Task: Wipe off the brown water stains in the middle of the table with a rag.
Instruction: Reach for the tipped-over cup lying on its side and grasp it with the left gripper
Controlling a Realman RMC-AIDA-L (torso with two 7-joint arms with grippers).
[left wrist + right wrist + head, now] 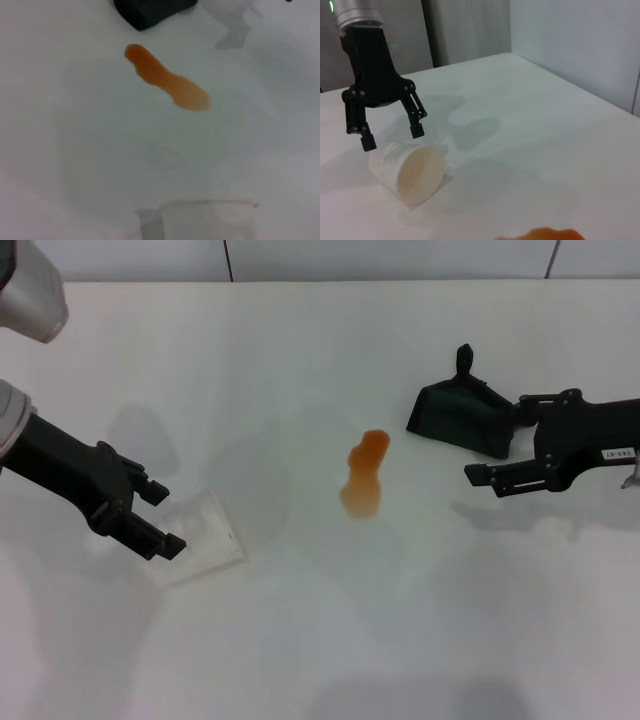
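The brown water stains (362, 475) form one elongated orange-brown puddle in the middle of the white table (320, 640). The puddle also shows in the left wrist view (167, 85) and at the edge of the right wrist view (545, 234). A dark crumpled rag (460, 420) lies just right of the puddle, and its near end shows in the left wrist view (150, 10). My right gripper (497, 445) is open at the rag's right edge, its fingers either side of that end. My left gripper (165, 518) hangs open at the left, just above a tipped cup, and shows again in the right wrist view (392, 137).
A translucent white cup (200, 535) lies on its side left of the puddle, its mouth towards the middle (412, 172) (207, 220). A grey wall runs along the table's far edge.
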